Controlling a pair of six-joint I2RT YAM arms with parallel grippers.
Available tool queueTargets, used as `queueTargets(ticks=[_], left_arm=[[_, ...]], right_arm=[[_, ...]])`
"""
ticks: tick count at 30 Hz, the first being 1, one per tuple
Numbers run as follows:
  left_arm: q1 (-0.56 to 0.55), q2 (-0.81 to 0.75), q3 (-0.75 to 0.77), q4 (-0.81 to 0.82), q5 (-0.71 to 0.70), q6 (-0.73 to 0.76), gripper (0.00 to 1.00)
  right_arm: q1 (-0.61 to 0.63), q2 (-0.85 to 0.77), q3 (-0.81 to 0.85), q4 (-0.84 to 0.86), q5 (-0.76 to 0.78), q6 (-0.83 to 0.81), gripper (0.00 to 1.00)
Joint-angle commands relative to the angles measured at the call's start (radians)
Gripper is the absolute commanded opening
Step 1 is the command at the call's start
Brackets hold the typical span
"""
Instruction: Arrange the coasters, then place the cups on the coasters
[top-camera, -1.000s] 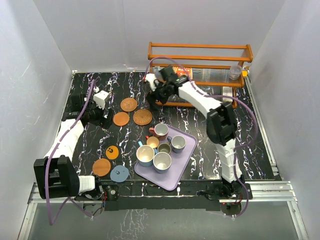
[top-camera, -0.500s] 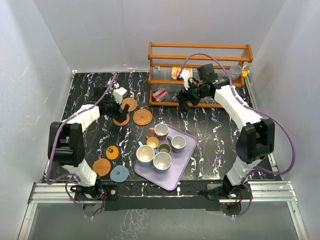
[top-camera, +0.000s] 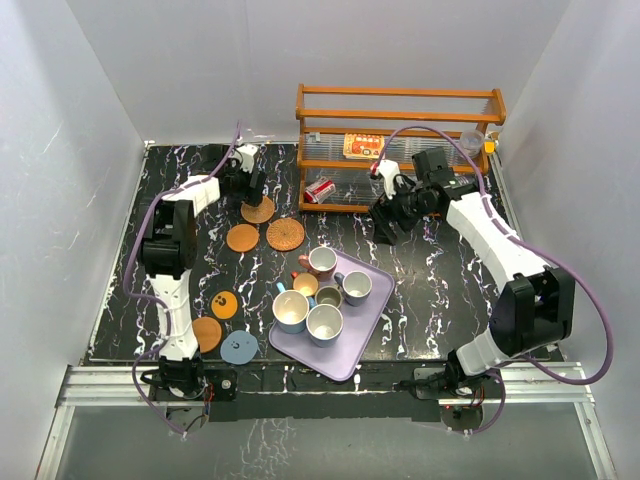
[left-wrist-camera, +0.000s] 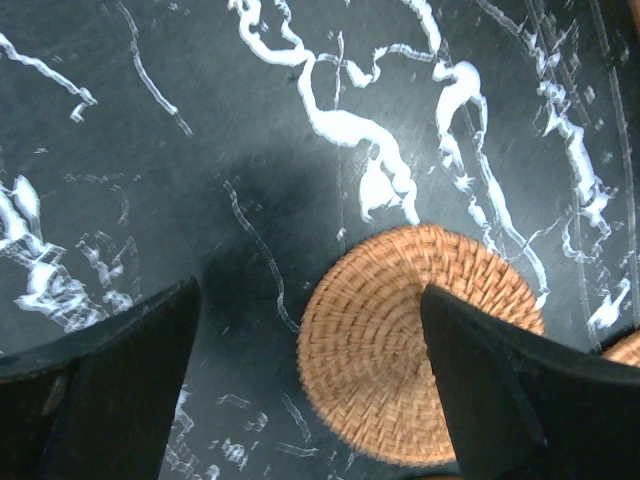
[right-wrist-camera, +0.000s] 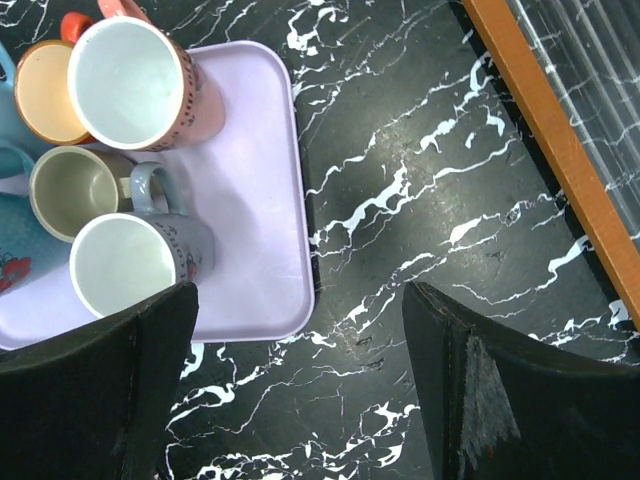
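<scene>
Found left gripper (left-wrist-camera: 308, 295) moved from beside plain orange coaster (top-camera: 242, 237) to above far woven coaster (left-wrist-camera: 370, 350), jaws spread, empty; right gripper (right-wrist-camera: 300, 290) swung right along rack (top-camera: 400, 92), likewise unclenched; cups (top-camera: 322, 322) on tray (top-camera: 370, 315), arranging judged barely begun.

Bare black marble tabletop (right-wrist-camera: 400, 220) forms an open lane between the large lilac rectangular tray (right-wrist-camera: 262, 230) and the orange wooden rack's bottom rail (right-wrist-camera: 560, 150). My right claw (right-wrist-camera: 300, 288) hangs over the tray's edge and this lane, with nothing between its spread fingers. Clustered ceramic mugs (right-wrist-camera: 130, 85) fill the tray and bar passage there. Beneath my left claw (left-wrist-camera: 310, 288), a round woven rattan coaster (left-wrist-camera: 400, 350) occupies the gap beside one finger, a second rattan disc (left-wrist-camera: 628, 350) crowds the frame corner, and the marble beside the other finger lies free.
</scene>
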Motion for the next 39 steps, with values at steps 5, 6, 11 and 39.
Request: queueTargets(ticks=[5,6,11,39], left_arm=[[-0.001,0.001,-0.003,-0.086,-0.16,0.037,0.88],[0.001,-0.013,-0.028,-0.084,-0.183,0.049,0.88],[0.059,-0.073,-0.122,-0.059,-0.247,0.062,0.88],[0.122,-0.21,-0.024,-0.043,0.024,-0.11,0.95]], right_arm=[[-0.077,-0.077,-0.042,0.057,-0.016,0.032,0.82],[-0.085,-0.078,-0.044,0.059,-0.021,0.034,0.82],[-0.127,-0.076,-0.045,0.064,-0.05,0.044,0.82],[-0.183,-0.062,-0.045,0.065,-0.08,0.063,0.83]])
